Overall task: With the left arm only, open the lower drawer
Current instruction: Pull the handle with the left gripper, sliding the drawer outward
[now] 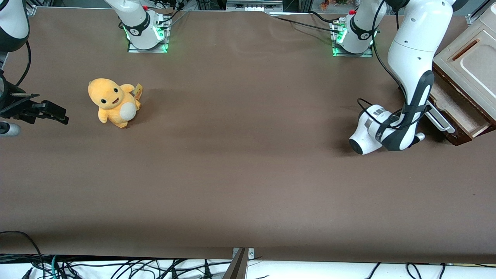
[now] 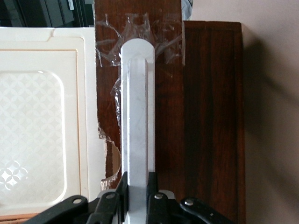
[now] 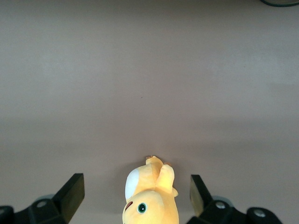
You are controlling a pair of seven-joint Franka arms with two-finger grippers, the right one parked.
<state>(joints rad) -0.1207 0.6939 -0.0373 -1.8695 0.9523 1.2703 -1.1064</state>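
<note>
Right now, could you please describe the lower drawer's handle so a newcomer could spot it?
At the working arm's end of the table stands a wooden cabinet. Its lower drawer is partly out; the gripper clasps its handle, a whitish bar on dark brown wood.

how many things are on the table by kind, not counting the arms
Plush toys: 1, the orange plush toy.
Drawer units: 1, with the lower drawer pulled partly out; the gripper is shut on its handle.
Total: 2
</note>
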